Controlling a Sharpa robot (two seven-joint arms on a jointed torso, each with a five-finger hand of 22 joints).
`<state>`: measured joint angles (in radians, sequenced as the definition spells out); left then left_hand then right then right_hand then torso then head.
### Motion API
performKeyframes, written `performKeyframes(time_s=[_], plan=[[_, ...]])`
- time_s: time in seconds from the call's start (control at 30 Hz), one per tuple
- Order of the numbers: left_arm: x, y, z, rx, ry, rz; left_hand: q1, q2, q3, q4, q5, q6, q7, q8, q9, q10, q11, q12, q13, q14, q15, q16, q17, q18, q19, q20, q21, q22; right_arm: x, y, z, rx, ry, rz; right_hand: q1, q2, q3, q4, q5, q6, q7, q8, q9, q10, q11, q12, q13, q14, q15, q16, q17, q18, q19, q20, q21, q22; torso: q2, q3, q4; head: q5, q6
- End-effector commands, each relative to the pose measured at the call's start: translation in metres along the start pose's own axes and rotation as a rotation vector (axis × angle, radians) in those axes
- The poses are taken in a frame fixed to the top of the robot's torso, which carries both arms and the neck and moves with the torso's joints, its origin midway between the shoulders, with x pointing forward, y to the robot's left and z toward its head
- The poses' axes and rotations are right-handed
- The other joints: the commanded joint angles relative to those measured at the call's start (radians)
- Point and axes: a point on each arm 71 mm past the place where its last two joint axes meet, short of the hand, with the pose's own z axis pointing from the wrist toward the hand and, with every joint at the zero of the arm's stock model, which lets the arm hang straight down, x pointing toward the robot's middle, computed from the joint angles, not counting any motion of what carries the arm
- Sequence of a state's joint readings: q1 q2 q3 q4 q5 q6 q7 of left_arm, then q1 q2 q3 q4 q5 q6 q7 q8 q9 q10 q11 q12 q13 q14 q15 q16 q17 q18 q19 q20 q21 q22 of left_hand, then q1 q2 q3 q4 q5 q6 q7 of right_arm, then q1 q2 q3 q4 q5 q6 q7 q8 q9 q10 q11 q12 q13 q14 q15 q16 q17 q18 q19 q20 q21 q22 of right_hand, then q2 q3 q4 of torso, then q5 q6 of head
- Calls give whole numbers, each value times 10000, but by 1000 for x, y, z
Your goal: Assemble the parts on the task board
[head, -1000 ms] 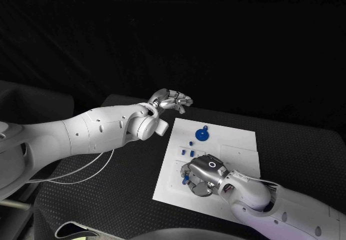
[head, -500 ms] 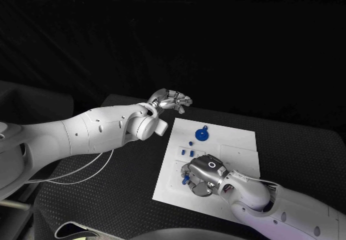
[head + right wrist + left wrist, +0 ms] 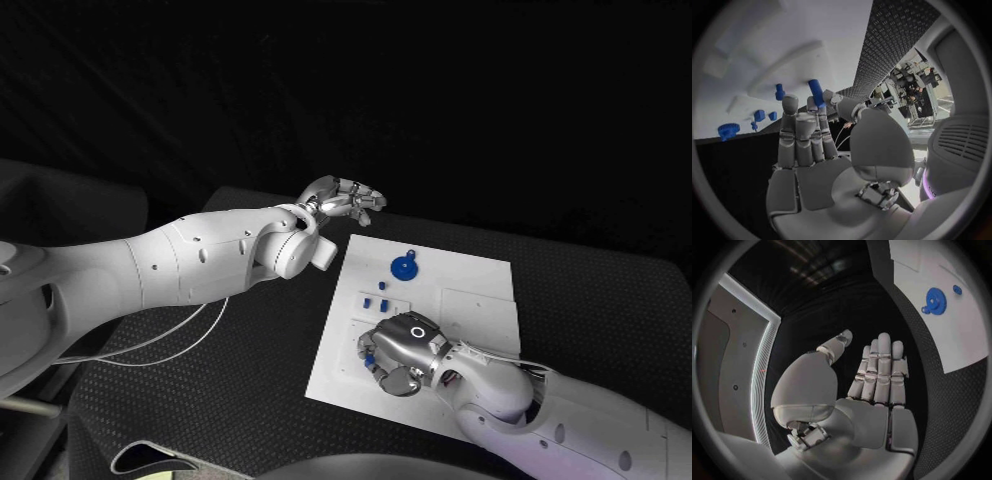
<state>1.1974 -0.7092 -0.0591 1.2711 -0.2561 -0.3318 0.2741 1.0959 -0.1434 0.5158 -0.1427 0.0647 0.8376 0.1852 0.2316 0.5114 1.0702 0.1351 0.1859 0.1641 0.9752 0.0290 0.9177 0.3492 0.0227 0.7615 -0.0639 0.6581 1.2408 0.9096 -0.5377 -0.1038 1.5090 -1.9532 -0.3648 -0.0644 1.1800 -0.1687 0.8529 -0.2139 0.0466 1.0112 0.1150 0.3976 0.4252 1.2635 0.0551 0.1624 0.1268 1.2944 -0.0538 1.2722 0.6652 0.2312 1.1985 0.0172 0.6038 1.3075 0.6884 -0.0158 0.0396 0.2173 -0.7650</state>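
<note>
My right hand (image 3: 400, 352) hovers low over the near left part of the task board (image 3: 476, 275), fingers curled, holding a blue peg. The peg (image 3: 816, 93) is held between my right thumb and fingertips (image 3: 789, 104), with a shorter blue peg (image 3: 779, 91) beside it. The blue gear (image 3: 404, 267) sits farther up the task board. My left hand (image 3: 343, 200) waits off the task board's far left corner, open and empty, so my right is nearer
</note>
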Motion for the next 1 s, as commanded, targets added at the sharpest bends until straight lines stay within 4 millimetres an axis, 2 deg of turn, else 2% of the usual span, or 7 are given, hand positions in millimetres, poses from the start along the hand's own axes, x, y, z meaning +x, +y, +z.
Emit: performKeyframes(time_s=[0.03, 0.33, 0.47, 0.53, 0.67, 0.87, 1.0], plan=[[3, -2, 1, 56, 148, -96, -76, 33, -21, 57, -61, -59, 12, -19, -14, -43, 39, 15, -17, 50, 45, -60, 14, 199, 57, -15, -38, 16, 11, 5, -1, -124, 572, -92, 56, 4, 65, 15, 20, 48, -13, 23, 14, 349, -24, 16, 13, -28, -56, 61, 8, 306, 0, -38, 50, 221, 1, 0, 5, -3, -12], [3, -1, 1, 43, 150, -95, -78, 33, -23, 62, -62, -62, 13, -18, -15, -46, 40, 16, -22, 49, 46, -64, 20, 199, 57, -14, -43, 20, 11, 1, -2, 16, 462, 141, 15, -128, 135, 19, 20, -6, 13, -26, -11, 303, 3, -54, -1, -63, -29, 19, -8, 306, -78, -9, 38, 212, -1, 1, -6, -23, -3], [2, -1, 1, 33, 131, -89, -79, 32, -24, 62, -62, -64, 14, -18, -16, -47, 41, 16, -23, 49, 46, -66, 22, 199, 57, -14, -45, 21, 10, -2, -5, 36, 260, 470, -303, -956, -1, 38, 86, -355, 171, -257, -124, -58, 150, -302, -90, -73, 110, -49, -48, 306, -132, 53, 31, 205, 0, -1, -11, -32, 6], [2, -1, 1, 27, 127, -87, -79, 31, -25, 63, -62, -66, 14, -18, -17, -48, 41, 16, -24, 49, 46, -66, 23, 199, 56, -14, -46, 22, 9, -3, -6, 50, 96, 606, -536, -1212, -456, -71, 138, -804, 381, -520, -248, -557, 360, -604, -219, -51, 311, -59, -61, 306, -157, 56, 47, 212, 0, 5, -15, -39, 9], [1, -1, 1, 18, 124, -86, -80, 28, -26, 63, -63, -69, 15, -19, -18, -50, 42, 16, -26, 49, 46, -68, 25, 199, 56, -14, -48, 24, 7, -5, -6, 84, -109, 681, -767, -1259, -1183, -351, 365, -1234, 566, -747, -358, -1135, 589, -938, -410, -99, 546, -81, -76, 306, -267, 88, 15, 196, -1, 11, -14, -46, 10], [0, -1, 0, 3, 103, -78, -81, 22, -29, 64, -64, -77, 17, -21, -20, -53, 42, 16, -29, 48, 47, -70, 28, 199, 57, -13, -51, 26, 2, -7, -10, 345, -764, 701, -1034, -1318, -1928, -704, 197, -1617, 506, -915, -444, -2630, 907, -1029, -652, -393, 852, -204, -127, 305, -592, 238, -208, 138, 4, 22, -11, -91, 42], [-1, 0, 0, -4, 86, -73, -81, 19, -30, 64, -65, -81, 19, -22, -21, -54, 43, 17, -30, 48, 47, -72, 30, 199, 57, -13, -52, 27, -4, -8, -15, 454, -1253, 818, -1029, -1332, -2017, -693, 123, -1634, 471, -903, -443, -2815, 998, -985, -620, -453, 939, -186, -120, 306, -622, 274, -259, 126, 3, 25, -14, -138, 70]])
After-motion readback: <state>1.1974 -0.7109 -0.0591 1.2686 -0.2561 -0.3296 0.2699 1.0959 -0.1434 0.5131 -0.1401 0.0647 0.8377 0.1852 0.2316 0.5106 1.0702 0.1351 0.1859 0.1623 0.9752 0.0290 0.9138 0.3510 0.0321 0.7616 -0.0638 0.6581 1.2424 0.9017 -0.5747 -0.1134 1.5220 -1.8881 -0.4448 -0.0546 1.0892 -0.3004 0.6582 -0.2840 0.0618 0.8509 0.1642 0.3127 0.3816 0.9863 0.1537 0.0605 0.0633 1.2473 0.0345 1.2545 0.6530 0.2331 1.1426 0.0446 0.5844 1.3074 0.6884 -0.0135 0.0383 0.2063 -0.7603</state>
